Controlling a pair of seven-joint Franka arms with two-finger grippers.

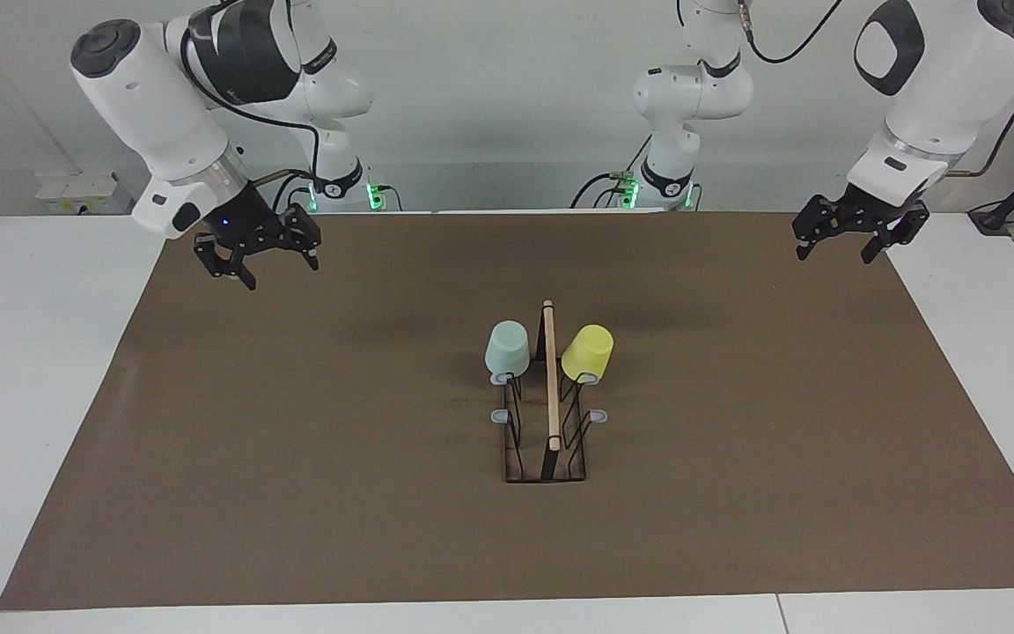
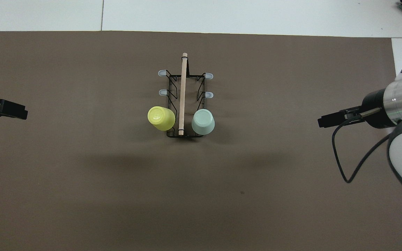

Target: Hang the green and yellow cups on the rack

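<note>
The rack [image 1: 550, 387], a black wire frame with a light wooden rod and grey-tipped prongs, stands at the middle of the brown mat; it also shows in the overhead view [image 2: 183, 90]. The pale green cup [image 1: 507, 348] [image 2: 203, 122] and the yellow cup [image 1: 588, 352] [image 2: 161, 118] hang upside down on the two prongs nearest the robots, one on each side of the rod. My right gripper [image 1: 269, 264] [image 2: 326, 121] is open and empty, raised over the mat's edge at the right arm's end. My left gripper [image 1: 850, 246] [image 2: 12, 111] is open and empty, raised at the left arm's end.
The brown mat [image 1: 296, 440] covers most of the white table. The rack's other grey-tipped prongs [image 2: 162, 92], farther from the robots, carry nothing. A black cable [image 2: 340, 164] hangs from the right arm.
</note>
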